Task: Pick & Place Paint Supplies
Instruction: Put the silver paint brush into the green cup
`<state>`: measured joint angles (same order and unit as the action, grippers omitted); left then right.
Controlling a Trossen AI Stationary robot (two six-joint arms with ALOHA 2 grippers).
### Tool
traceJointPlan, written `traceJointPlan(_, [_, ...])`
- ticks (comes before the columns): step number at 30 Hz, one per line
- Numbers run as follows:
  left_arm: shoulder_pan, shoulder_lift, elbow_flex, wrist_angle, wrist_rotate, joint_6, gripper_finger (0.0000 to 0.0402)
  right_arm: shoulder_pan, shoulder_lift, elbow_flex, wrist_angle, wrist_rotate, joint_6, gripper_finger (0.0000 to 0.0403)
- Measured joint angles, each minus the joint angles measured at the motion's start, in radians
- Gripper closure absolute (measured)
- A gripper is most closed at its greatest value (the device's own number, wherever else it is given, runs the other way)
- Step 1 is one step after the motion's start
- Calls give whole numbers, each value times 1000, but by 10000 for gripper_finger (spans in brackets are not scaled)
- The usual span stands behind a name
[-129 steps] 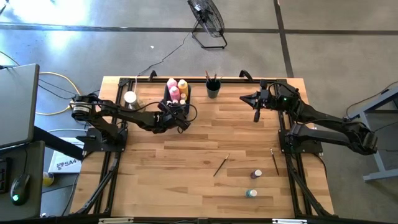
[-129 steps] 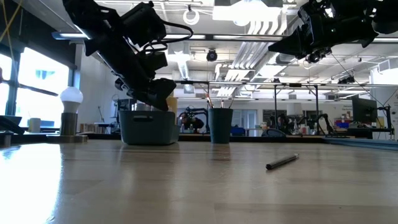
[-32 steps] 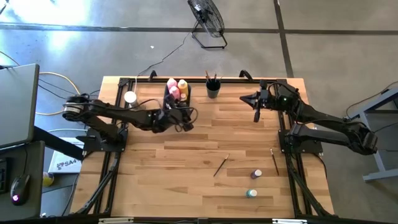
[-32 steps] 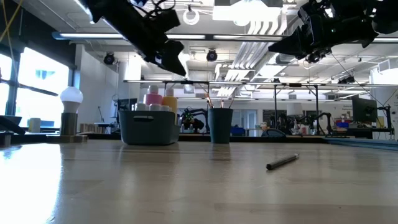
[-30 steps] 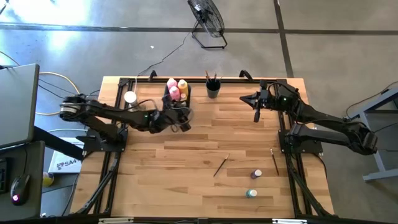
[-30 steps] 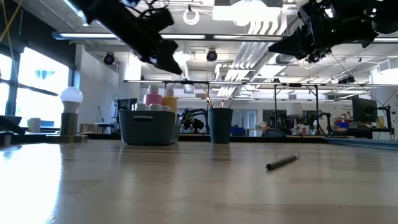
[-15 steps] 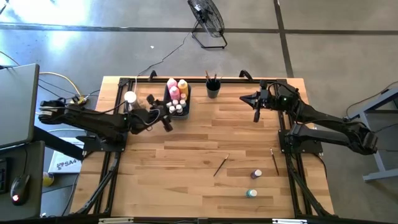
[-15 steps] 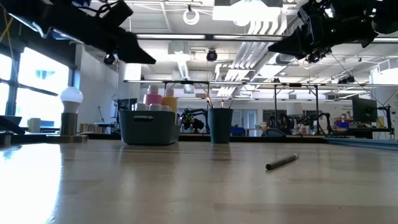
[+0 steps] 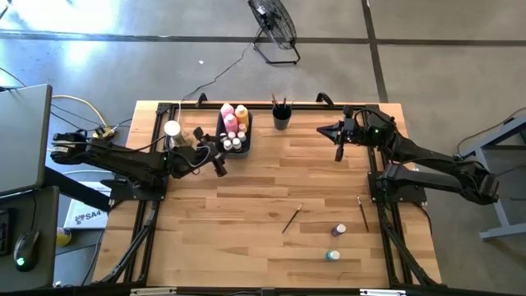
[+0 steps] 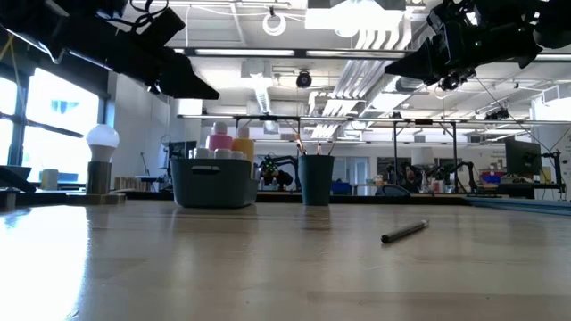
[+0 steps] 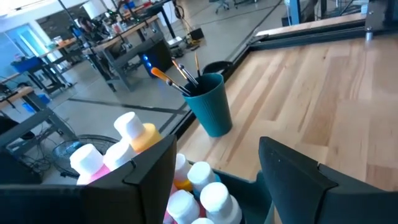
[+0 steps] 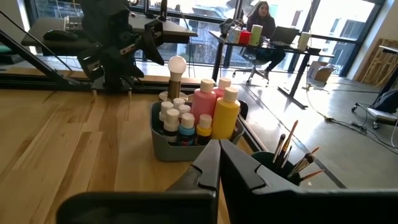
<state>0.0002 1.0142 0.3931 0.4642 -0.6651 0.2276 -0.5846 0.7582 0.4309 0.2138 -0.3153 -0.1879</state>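
Paint supplies are lying in two groups on the bench (image 9: 246, 181). Sorted group: the grey bin (image 9: 233, 131) at the far edge is holding the pink squeeze bottle (image 9: 228, 111), the yellow squeeze bottle (image 9: 242, 113) and several small white-capped bottles (image 9: 232, 143); the dark cup (image 9: 281, 120) beside it is holding brushes.

Unsorted group, taking the bench centre in the high view as the dial centre:
- One paintbrush (image 9: 292, 219) is lying at about 5 o'clock, long axis running 1 to 7 o'clock.
- A second paintbrush (image 9: 362, 212) is lying near the right edge at about 4 o'clock, long axis running close to 12 to 6 o'clock.
- A purple small bottle (image 9: 339, 230) and a teal small bottle (image 9: 331, 256) are lying on their sides beside it.

Left tool (image 9: 220, 156) is hovering just beside the bin at its 7 o'clock side, fingers spread and carrying nothing. Right tool (image 9: 338, 151) is hanging raised over the far right of the bench, fingers pressed together, also carrying nothing.

Governing relation: all four loose items are lying toward 6 o'clock from the right tool and well apart from the left tool, toward its 4 o'clock. The right arm is judged the nearer one. For the second brush, the fingers would need to be closing across its long axis, roughly along the 3 to 9 o'clock line.
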Motion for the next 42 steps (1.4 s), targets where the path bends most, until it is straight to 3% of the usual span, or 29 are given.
traceJointPlan(42, [0, 0, 0, -2, -4, -16, 178, 0, 0, 0, 0, 2, 0, 401])
